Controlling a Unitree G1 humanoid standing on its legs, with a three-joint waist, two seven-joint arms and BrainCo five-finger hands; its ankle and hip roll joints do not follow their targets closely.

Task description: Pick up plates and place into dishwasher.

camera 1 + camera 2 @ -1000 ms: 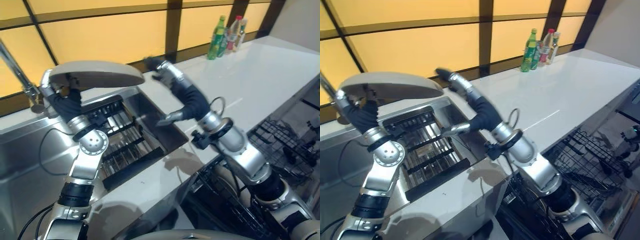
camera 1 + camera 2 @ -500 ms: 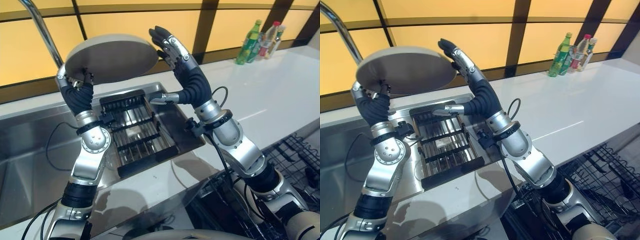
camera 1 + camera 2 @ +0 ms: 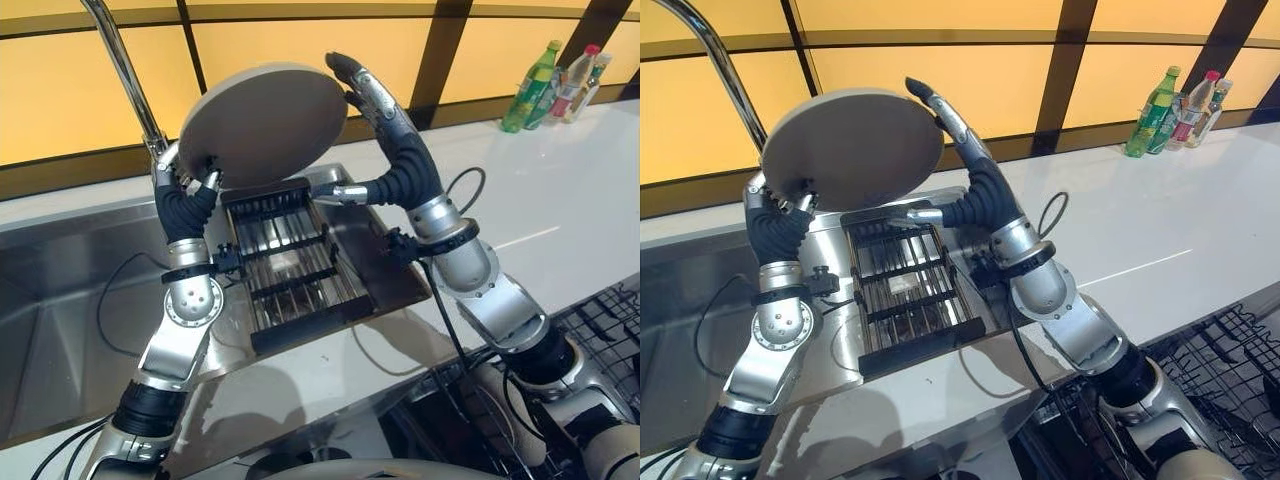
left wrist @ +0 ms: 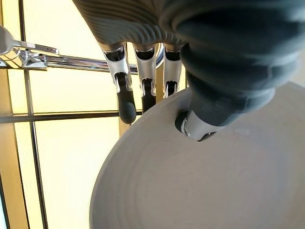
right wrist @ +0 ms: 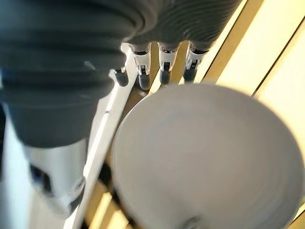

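A round grey plate [image 3: 265, 125] is held up above the sink, tilted with its underside facing me. My left hand [image 3: 185, 200] is shut on its lower left rim. In the left wrist view the fingers [image 4: 125, 102] hook over the rim of the plate [image 4: 214, 181] and the thumb presses on its face. My right hand [image 3: 400, 165] is open at the plate's right rim, fingers straight and thumb stretched towards the sink. In the right wrist view its fingers [image 5: 164, 71] reach past the far rim of the plate [image 5: 209, 152]. I cannot tell whether they touch.
A black dish rack [image 3: 290, 265] sits in the steel sink [image 3: 60, 300] under the plate, with a tall tap [image 3: 125, 70] behind. The white counter [image 3: 540, 190] runs right, with bottles [image 3: 555, 80] at its back. The dishwasher's wire basket [image 3: 1230, 350] stands open at lower right.
The view has shifted. My left hand has tipped the plate from nearly flat to more upright and my right hand has brought its fingers up to the plate's rim.
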